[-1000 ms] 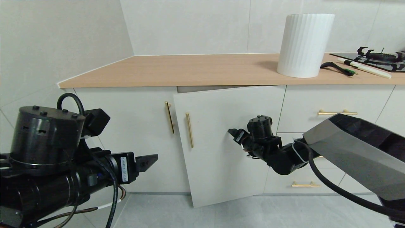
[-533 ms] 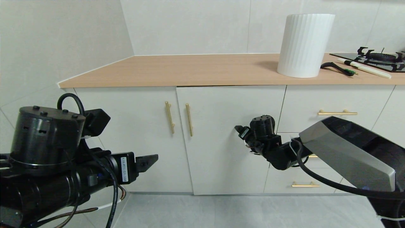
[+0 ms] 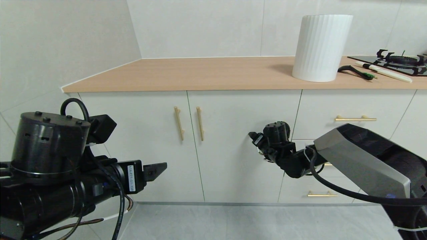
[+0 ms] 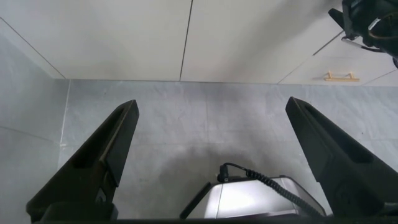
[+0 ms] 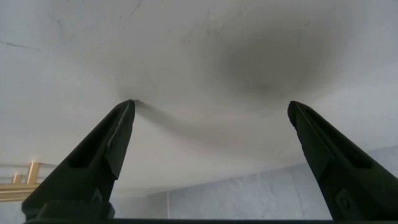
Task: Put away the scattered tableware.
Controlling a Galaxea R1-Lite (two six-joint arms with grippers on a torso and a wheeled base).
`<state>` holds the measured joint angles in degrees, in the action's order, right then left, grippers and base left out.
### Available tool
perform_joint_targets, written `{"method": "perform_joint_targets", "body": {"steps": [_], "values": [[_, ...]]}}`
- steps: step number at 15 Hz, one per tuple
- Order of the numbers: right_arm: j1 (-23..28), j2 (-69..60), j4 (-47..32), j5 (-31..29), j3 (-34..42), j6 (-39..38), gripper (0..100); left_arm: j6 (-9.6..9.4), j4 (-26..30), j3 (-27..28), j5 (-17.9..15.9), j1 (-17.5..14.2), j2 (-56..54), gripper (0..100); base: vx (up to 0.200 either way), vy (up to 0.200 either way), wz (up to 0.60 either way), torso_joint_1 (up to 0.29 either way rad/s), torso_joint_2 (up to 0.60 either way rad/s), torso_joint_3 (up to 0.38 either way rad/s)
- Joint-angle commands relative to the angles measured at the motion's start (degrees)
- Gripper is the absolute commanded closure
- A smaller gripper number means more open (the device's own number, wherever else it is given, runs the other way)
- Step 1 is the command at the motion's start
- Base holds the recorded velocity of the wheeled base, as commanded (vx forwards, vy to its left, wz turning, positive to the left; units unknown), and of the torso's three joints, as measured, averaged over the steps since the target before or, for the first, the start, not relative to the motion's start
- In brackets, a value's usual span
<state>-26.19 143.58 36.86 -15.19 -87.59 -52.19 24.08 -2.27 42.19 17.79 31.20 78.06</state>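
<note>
Head view: a wooden table (image 3: 200,75) is running along a tiled wall above pale cupboards. A tall white ribbed container (image 3: 322,46) is standing on it. Just beside the container, toward the robot's right, a black-handled utensil (image 3: 355,71) and a long pale utensil (image 3: 383,71) are lying flat, near a stove burner (image 3: 400,60). Both are lying with their long axes slanting across the table from the container's side toward the front edge by the stove. The right tool (image 3: 253,138) is hanging low against the face of a shut cabinet door (image 3: 233,160). The left tool (image 3: 156,168) is hanging higher and well apart, in front of the cupboards on the robot's left.

Left wrist view: the left tool's two fingers are spreading wide, released and gripping nothing, with grey floor (image 4: 205,130) showing between them.

Right wrist view: the right tool's fingers are likewise standing apart and empty, with the plain door face right in front and a gold handle (image 5: 18,177) at the edge.

Judging from this, the tableware is lying above and to the right of the right tool, so the right arm is the nearer one for the reach.
</note>
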Motion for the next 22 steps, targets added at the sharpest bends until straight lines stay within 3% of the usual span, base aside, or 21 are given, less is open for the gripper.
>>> {"method": "perform_joint_targets", "body": {"steps": [1, 5, 9, 12, 13, 15, 17, 18, 19, 20, 21, 22], "values": [[-0.2, -2.3, 0.1, 0.1, 1.5, -0.2, 0, 0.01, 0.0, 0.0, 0.1, 0.0, 0.0, 0, 0.0, 0.0, 0.0, 0.0, 0.0, 0.0], [-2.0, -16.0, 2.8, 1.7, 12.4, 0.3, 0, 0.01, 0.0, 0.2, 0.1, -0.3, -2.0, 0, 0.0, 0.0, 0.0, 0.0, 0.0, 0.0], [-2.9, -36.8, 4.8, 1.7, 29.1, 10.4, 0, -1.75, 0.2, -0.1, 0.7, -2.9, -11.3, 0, 0.0, 0.0, 0.0, 0.0, 0.0, 0.0], [-4.6, -55.3, 7.7, 0.9, 48.0, 21.4, 0, -1.75, 1.3, -3.5, 0.9, -3.6, -23.3, 0, 0.0, 0.0, 0.0, 0.0, 0.0, 0.0], [-4.6, -64.9, 8.8, 0.7, 57.2, 26.5, 0, -1.84, 1.7, -6.4, 1.1, -6.3, -30.2, 0, 0.0, 0.0, 0.0, 0.0, 0.0, 0.0], [-4.3, -76.6, 9.1, 0.5, 66.2, 31.5, 0, -2.46, 2.9, -9.8, 1.1, -8.6, -39.5, 0, 0.0, 0.0, 0.0, 0.0, 0.0, 0.0], [-3.9, -94.5, 8.4, -0.1, 76.9, 40.5, 0, -8.43, 6.6, -14.9, 0.8, -10.5, -52.6, 0, 0.0, 0.0, 0.0, 0.0, 0.0, 0.0], [-3.4, -98.4, 7.8, -0.6, 78.3, 41.9, 0, -10.28, 7.1, -16.4, 0.7, -11.7, -55.2, 0, 0.0, 0.0, 0.0, 0.0, 0.0, 0.0], [0.9, -103.2, 5.6, -1.4, 80.0, 43.0, 0, -12.74, 7.3, -18.5, 0.6, -13.2, -59.2, 0, 0.0, 0.0, 0.0, 0.0, 0.0, 0.0], [9.2, -111.1, 1.0, -0.8, 82.1, 44.5, 0, -15.46, 7.5, -20.6, 0.2, -15.1, -64.5, 0, 0.0, 0.0, 0.0, 0.0, 0.0, 0.0], [9.2, -111.1, 1.0, -0.8, 82.1, 44.5, 0, -15.46, 7.5, -20.6, 0.2, -15.1, -64.5, 0, 0.0, 0.0, 0.0, 0.0, 0.0, 0.0], [14.3, -124.3, -10.2, 0.6, 81.6, 45.9, 0, -16.87, 8.2, -22.5, 0.2, -18.7, -69.6, 0, 0.0, 0.0, 0.0, 0.0, 0.0, 0.0]]}}
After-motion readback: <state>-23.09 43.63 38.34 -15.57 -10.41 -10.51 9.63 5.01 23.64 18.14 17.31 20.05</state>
